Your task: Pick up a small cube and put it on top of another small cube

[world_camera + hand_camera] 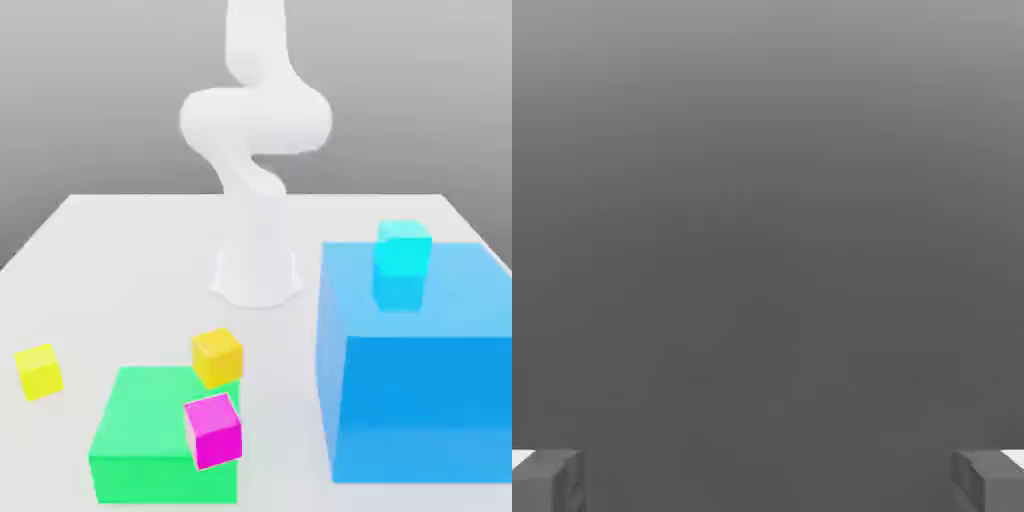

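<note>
Green block [165, 482] foremost, the yellow cube [39, 372] lies to the exterior view's left of the arm [256, 120], gripper [768, 482] wide apart.

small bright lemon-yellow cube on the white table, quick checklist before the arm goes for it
- Gripper open: ok, fingers wide apart
- Gripper empty: ok, nothing between the fingers
- Small bright lemon-yellow cube free on top: ok, nothing stacked on it
- Hand aimed at that cube: not ok, hand view faces a grey backdrop
- Cube to stack on settled: cannot tell, small cyan, magenta and orange-yellow cubes are all there
</note>
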Robot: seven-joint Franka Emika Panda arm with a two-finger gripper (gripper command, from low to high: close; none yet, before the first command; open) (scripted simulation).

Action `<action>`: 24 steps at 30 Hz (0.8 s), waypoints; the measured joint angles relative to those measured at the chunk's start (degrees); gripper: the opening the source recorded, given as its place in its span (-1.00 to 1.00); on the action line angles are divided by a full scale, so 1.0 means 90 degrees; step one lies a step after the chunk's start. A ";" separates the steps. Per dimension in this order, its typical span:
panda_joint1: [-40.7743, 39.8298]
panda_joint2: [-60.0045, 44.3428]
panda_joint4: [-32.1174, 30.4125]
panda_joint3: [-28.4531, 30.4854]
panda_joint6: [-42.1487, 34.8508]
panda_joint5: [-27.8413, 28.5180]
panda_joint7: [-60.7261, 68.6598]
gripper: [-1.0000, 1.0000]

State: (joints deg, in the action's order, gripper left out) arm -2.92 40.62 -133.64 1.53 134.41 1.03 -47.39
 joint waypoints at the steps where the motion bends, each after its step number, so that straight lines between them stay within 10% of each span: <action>1: -0.0136 -0.0249 -0.0089 0.0082 0.0126 0.0048 -0.0074 0.00; 15: -0.1735 -0.3472 -0.1242 0.1524 0.1762 0.0131 -0.0637 0.00; 24: -0.2933 -0.5641 -0.1833 0.1836 0.2855 -0.1160 0.0009 0.00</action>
State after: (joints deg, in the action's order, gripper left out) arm -29.32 -10.15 -150.13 18.05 160.10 -9.41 -47.32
